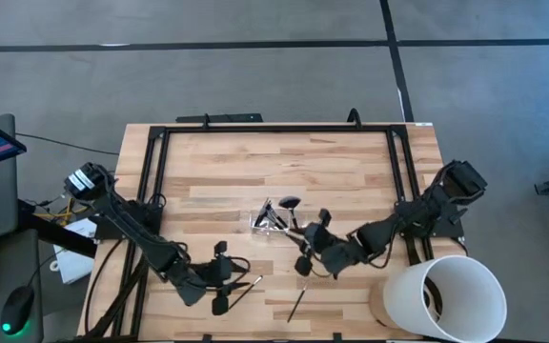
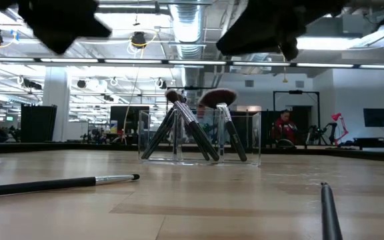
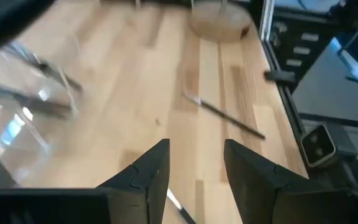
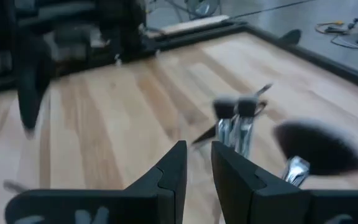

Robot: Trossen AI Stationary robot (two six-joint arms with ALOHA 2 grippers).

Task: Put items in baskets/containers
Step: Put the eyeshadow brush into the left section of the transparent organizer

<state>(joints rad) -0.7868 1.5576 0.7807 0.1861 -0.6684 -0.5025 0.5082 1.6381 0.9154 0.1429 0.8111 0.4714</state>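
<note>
A small clear tray (image 1: 271, 220) stands mid-table with several dark-handled brushes (image 2: 192, 130) leaning inside it, heads up, among them a fan-headed one (image 4: 319, 147). Two more brushes lie flat on the wood: one (image 1: 247, 285) just in front of my left gripper (image 1: 225, 281), the other (image 1: 296, 304) nearer the front edge. My left gripper (image 3: 197, 155) hovers open over the bare table, pointing along it toward the second brush (image 3: 224, 116). My right gripper (image 1: 308, 248) hangs above the table just right of the tray, its fingers (image 4: 197, 155) a narrow gap apart with nothing between them.
A large white bucket (image 1: 443, 301) sits at the near right corner. A black metal frame (image 1: 274, 130) runs along the table's far, left and right sides. Bare wood lies between the tray and the far rail.
</note>
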